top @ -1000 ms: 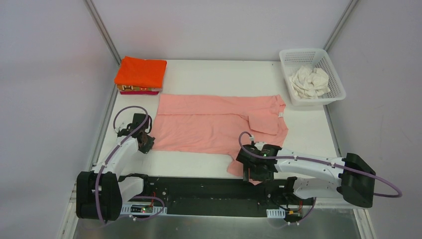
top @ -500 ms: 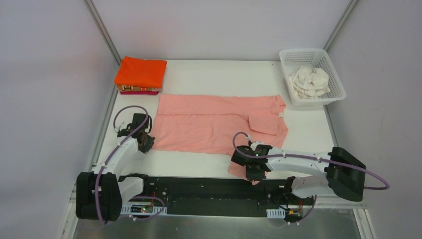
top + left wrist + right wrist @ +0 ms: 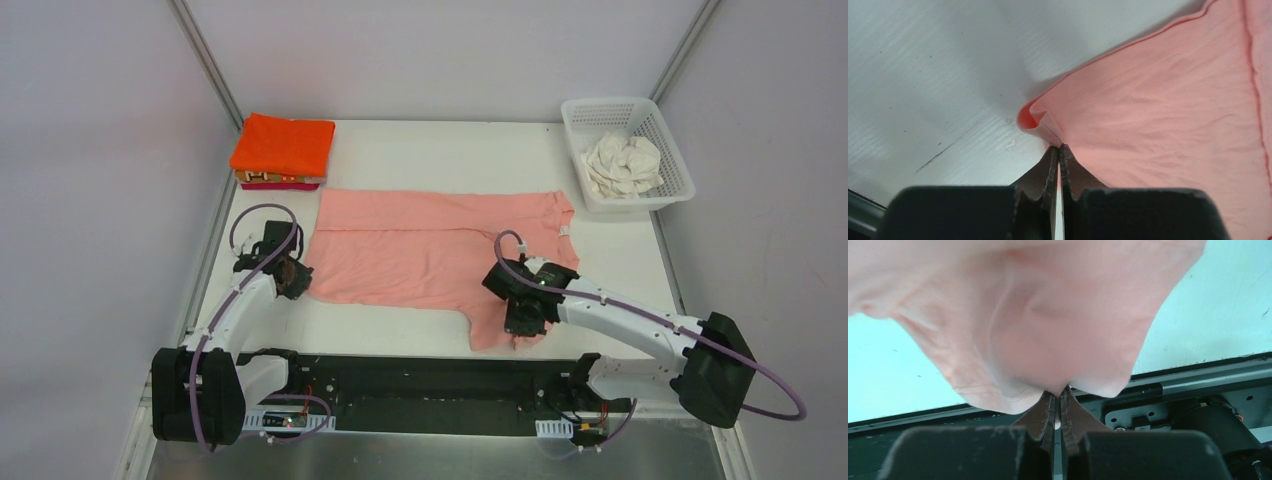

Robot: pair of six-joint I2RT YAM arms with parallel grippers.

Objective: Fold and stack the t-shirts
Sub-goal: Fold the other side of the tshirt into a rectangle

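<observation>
Right hand (image 3: 1058,392) pinching salmon shirt (image 3: 420,250), basket (image 3: 610,102) beyond, orange stack (image 3: 285,145) far left

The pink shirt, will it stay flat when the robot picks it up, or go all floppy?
Probably floppy: the pink shirt sags in a droopy bulge where the right gripper pinches it. It would likely bunch rather than slide when pushed, since its corner curls up at the left gripper. It seems light: small pinches hold it.
</observation>
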